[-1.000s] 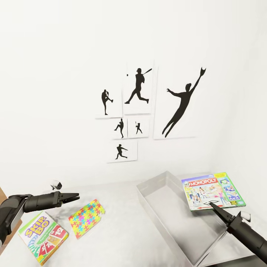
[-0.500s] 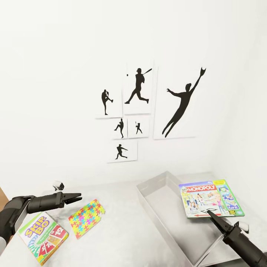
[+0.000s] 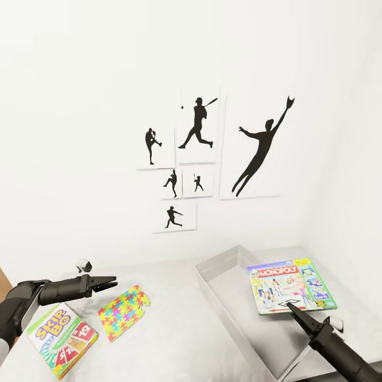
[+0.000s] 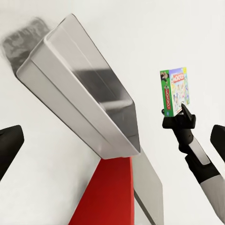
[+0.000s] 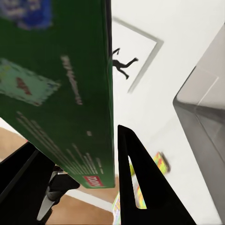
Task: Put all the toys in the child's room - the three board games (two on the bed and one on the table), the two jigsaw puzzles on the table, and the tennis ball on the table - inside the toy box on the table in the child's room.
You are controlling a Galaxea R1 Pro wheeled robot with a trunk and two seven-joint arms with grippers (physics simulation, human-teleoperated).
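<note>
My right gripper [image 3: 293, 308] is shut on the near edge of a Monopoly board game [image 3: 289, 286], holding it flat above the right part of the toy box [image 3: 228, 313]. The right wrist view has the game's green underside [image 5: 61, 93] between the two fingers. The left wrist view catches the toy box [image 4: 84, 93] and the held game [image 4: 174, 91] side-on. My left gripper [image 3: 111, 281] hovers open over the table [image 3: 175, 339], above a yellow-green Skip-Bo board game [image 3: 61, 338] and beside a jigsaw puzzle [image 3: 123, 311].
Black sports-silhouette pictures [image 3: 212, 154] hang on the white wall behind the table. A red chair [image 4: 110, 192] stands under the table edge in the left wrist view. Bare table top lies between the puzzle and the toy box.
My right gripper has carried the Monopoly game leftward and slightly down, further over the toy box. The left arm has barely moved.
</note>
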